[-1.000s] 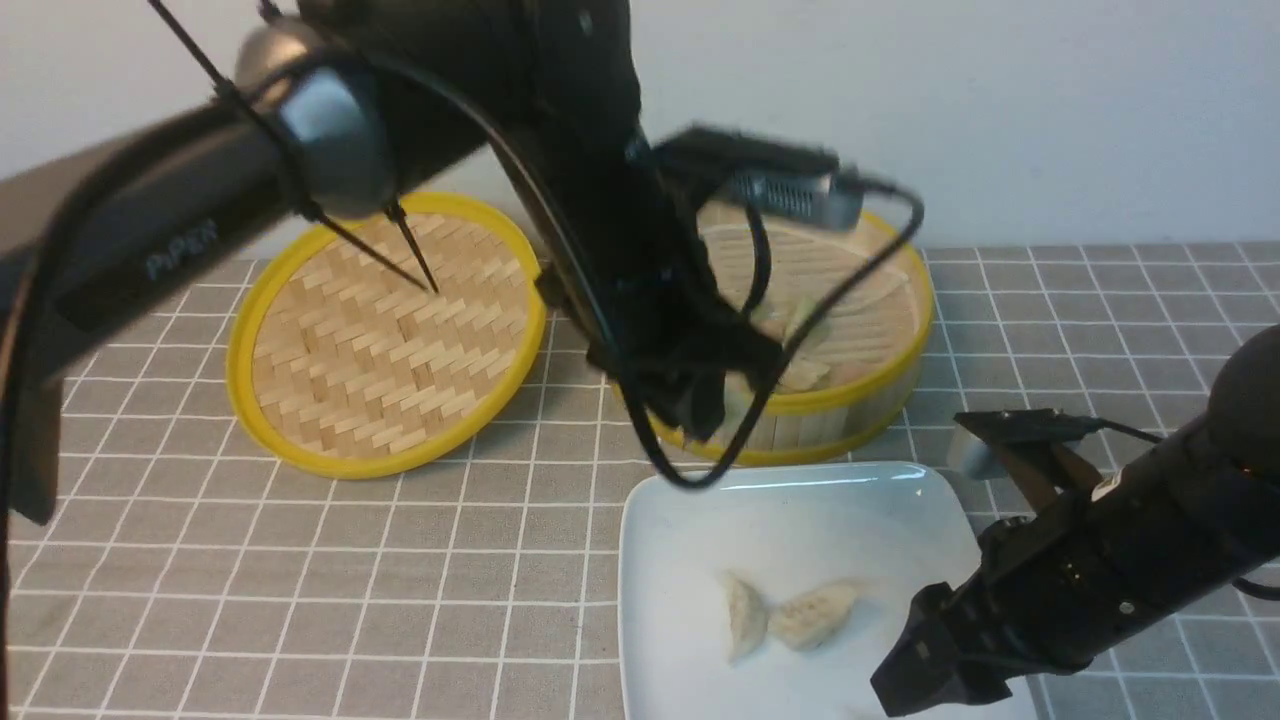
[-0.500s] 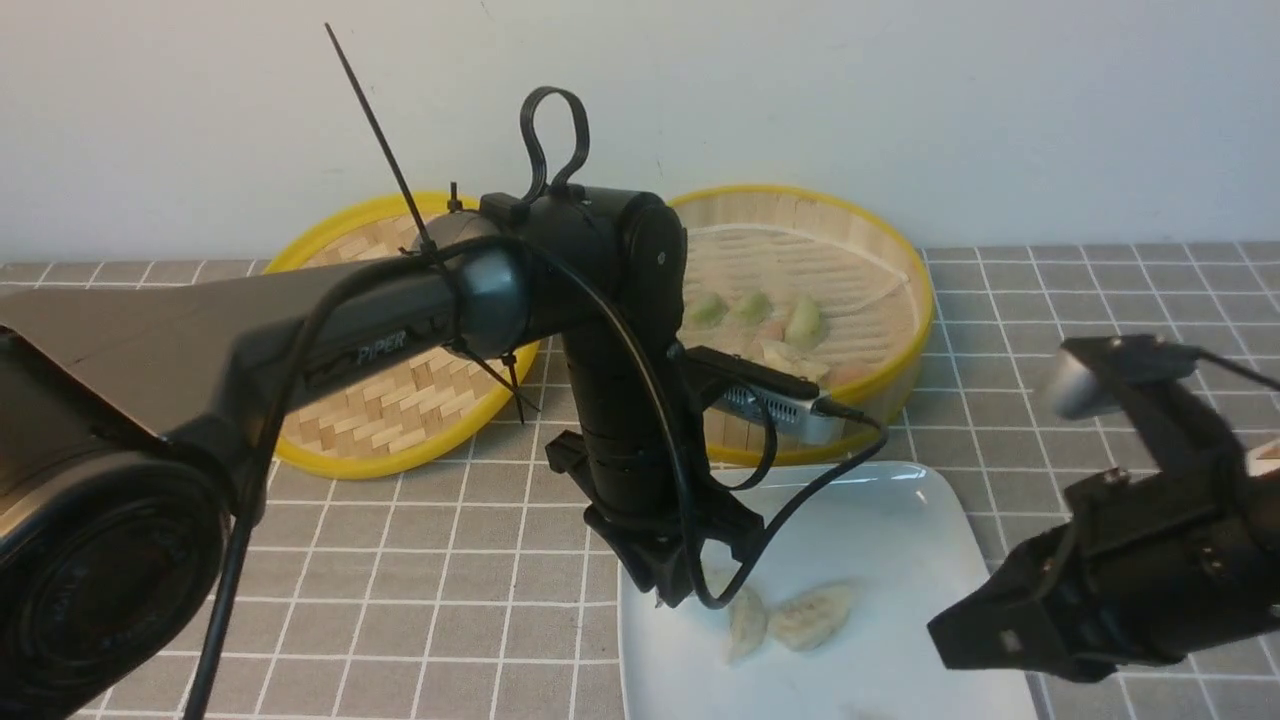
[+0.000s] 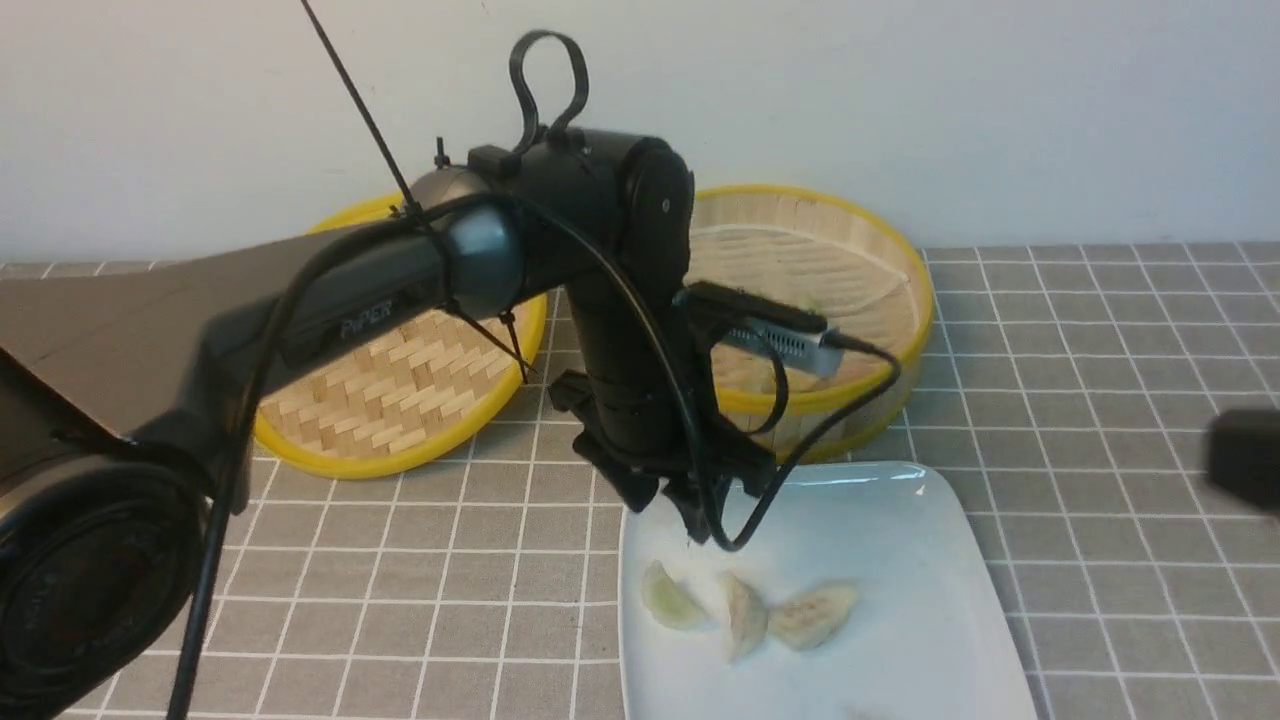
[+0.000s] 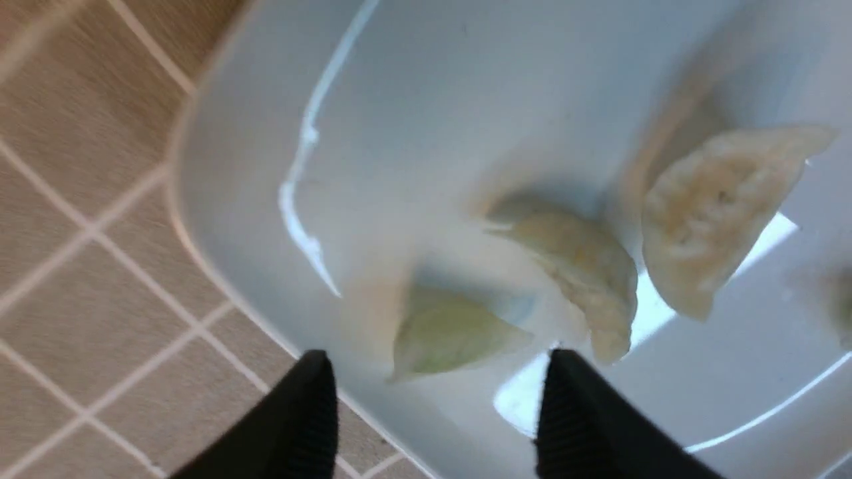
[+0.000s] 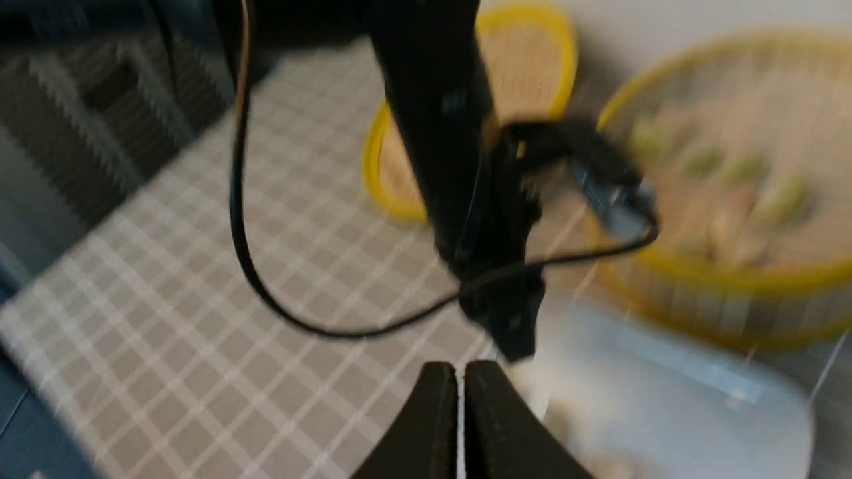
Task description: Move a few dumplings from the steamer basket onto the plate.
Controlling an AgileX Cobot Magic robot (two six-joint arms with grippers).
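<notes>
Front view: The left gripper is seen hanging over the plate, at the plate's far-left corner. Its jaws are spread wide and nothing is held. Three dumplings are lined up on the plate's near-left part. The green dumpling lies closest to the plate's left rim, and the two cream dumplings lie beside it toward the plate's middle. The steamer basket is placed just behind the plate. Its contents are mostly hidden by the left arm. The woven lid is set behind and left of the plate. A dark blur of the right arm is cut off at the frame edge, right of the plate.

Left wrist view: Both fingertips are seen wide apart above the plate. The green dumpling lies between them, untouched. The cream dumplings are set further in on the plate. The checked tablecloth is visible beyond the plate rim.

Right wrist view: This view is heavily blurred. The right gripper is shown with jaws pressed together, with nothing between them. The plate is ahead of it. The steamer basket stands behind the plate, with green blurs inside it.
</notes>
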